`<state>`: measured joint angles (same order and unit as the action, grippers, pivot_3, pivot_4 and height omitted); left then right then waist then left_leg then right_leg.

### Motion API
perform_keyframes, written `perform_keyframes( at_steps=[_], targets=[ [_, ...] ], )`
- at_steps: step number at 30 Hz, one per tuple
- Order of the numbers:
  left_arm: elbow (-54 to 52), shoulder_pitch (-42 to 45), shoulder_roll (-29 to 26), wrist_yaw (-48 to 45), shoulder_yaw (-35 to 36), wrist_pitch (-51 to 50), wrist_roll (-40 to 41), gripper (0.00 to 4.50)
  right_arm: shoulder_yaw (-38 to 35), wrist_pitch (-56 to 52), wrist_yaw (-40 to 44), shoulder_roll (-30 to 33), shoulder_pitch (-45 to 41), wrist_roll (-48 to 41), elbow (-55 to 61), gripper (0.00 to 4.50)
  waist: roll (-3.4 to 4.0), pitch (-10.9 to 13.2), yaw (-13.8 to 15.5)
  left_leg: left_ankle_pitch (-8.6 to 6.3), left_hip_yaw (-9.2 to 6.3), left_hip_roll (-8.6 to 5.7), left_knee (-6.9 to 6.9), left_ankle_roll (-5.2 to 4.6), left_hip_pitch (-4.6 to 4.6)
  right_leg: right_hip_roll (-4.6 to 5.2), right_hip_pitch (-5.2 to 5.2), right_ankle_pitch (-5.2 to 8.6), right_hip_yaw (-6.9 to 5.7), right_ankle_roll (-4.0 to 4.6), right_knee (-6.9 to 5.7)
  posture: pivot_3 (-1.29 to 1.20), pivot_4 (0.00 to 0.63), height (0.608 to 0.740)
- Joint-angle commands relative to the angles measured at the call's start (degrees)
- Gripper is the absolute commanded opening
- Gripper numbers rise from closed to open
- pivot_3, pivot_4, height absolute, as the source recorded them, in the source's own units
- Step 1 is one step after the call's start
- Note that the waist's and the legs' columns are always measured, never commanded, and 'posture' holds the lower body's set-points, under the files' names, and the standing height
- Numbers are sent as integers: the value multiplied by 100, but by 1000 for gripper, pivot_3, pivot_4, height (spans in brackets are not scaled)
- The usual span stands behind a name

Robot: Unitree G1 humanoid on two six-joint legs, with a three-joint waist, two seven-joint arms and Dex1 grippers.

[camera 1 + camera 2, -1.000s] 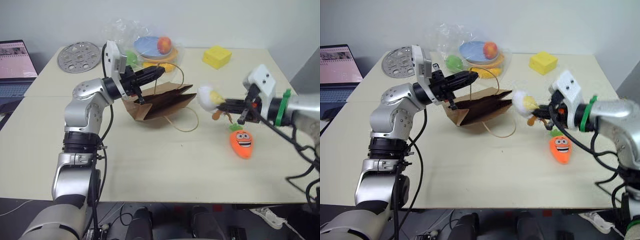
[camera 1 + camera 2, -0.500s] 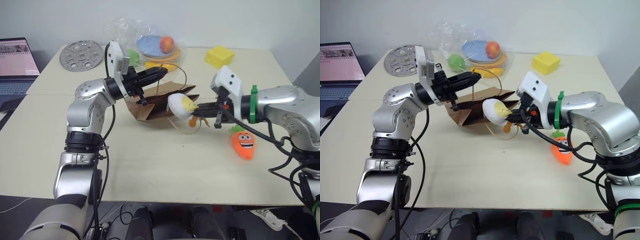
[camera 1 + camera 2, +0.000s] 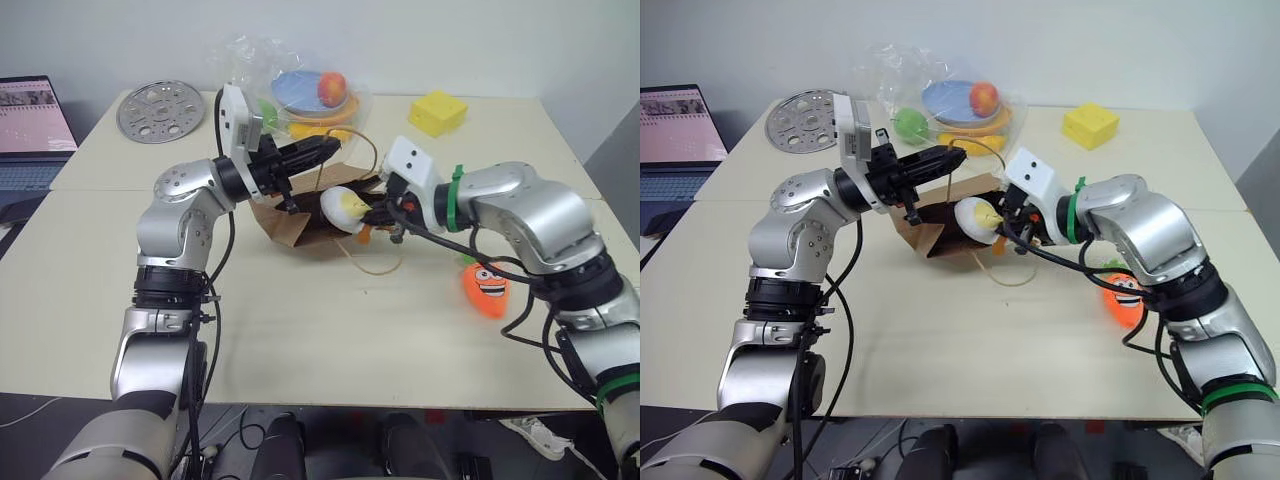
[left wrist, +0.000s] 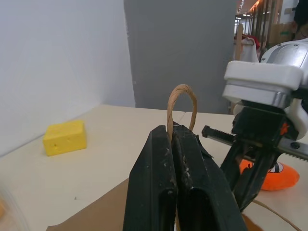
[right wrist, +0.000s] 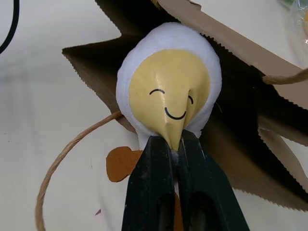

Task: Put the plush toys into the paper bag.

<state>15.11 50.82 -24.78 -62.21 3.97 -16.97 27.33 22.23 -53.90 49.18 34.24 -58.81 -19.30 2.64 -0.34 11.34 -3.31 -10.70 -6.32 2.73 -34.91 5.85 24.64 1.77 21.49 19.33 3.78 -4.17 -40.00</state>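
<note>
Egg toy [image 5: 169,91], pinched by right gripper [image 5: 174,144] fingers, hides paper bag [image 3: 300,215] mouth; left gripper [image 4: 175,139] fingers clamp its handle [image 4: 181,103]; carrot [image 3: 485,285] part-hidden.

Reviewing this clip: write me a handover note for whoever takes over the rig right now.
Left gripper: shut on the paper bag's upper handle, holding the mouth open.
Right gripper: shut on the egg toy, which sits at the mouth of the paper bag, not yet released.
Carrot toy: lying on the table, to the right of the bag.
Done: nothing bagged yet.
Left: push the egg in and release it, then bag the carrot.
</note>
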Motion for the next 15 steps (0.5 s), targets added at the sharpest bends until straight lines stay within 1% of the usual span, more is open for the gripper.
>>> perform_keyframes(
  at_steps=[1, 7, 11, 13, 14, 15],
  targets=[
    [-330, 26, 29, -19, 46, -21, 157, 0, 25, 242, 95, -202, -264, 206, -201, 23, 0, 0, -1, 0, 0, 0, 0, 0, 0, 0, 1, 0, 0, 0, -1, 0, 150, 740],
    [-404, 5, 82, 42, 77, -153, 272, 0, -56, 373, 18, -612, -377, 406, -529, 23, 0, 0, -2, 0, -2, 0, 0, 0, 0, 0, 0, 0, -1, 0, -2, 0, 150, 740],
    [-524, -3, 133, 59, 59, -233, 349, 0, -360, 190, -246, -1003, -359, 347, -692, 23, 0, 0, -6, 0, -2, 0, 0, 0, 0, 0, 1, 0, -1, 0, -3, 0, 150, 740],
    [-520, 10, 148, 63, 68, -254, 340, 0, -443, 217, -355, -1092, -324, 415, -796, 23, 0, 0, -6, 0, -2, 0, 0, 1, 0, 0, 1, 0, -2, 1, -3, 0, 150, 740],
    [-525, 10, 152, 61, 69, -258, 333, 0, -537, 289, -451, -1155, -283, 431, -824, 412, 0, 0, -5, 0, -3, 0, 1, 1, 0, 0, 1, 0, -2, 1, -3, 0, 150, 740],
    [-527, 5, 149, 55, 66, -259, 327, 0, -627, 319, -512, -1216, -249, 404, -816, 529, 0, 0, -2, 1, -3, 0, 1, 1, 0, 0, 0, 0, -3, 1, -3, 0, 150, 740]
  ],
)
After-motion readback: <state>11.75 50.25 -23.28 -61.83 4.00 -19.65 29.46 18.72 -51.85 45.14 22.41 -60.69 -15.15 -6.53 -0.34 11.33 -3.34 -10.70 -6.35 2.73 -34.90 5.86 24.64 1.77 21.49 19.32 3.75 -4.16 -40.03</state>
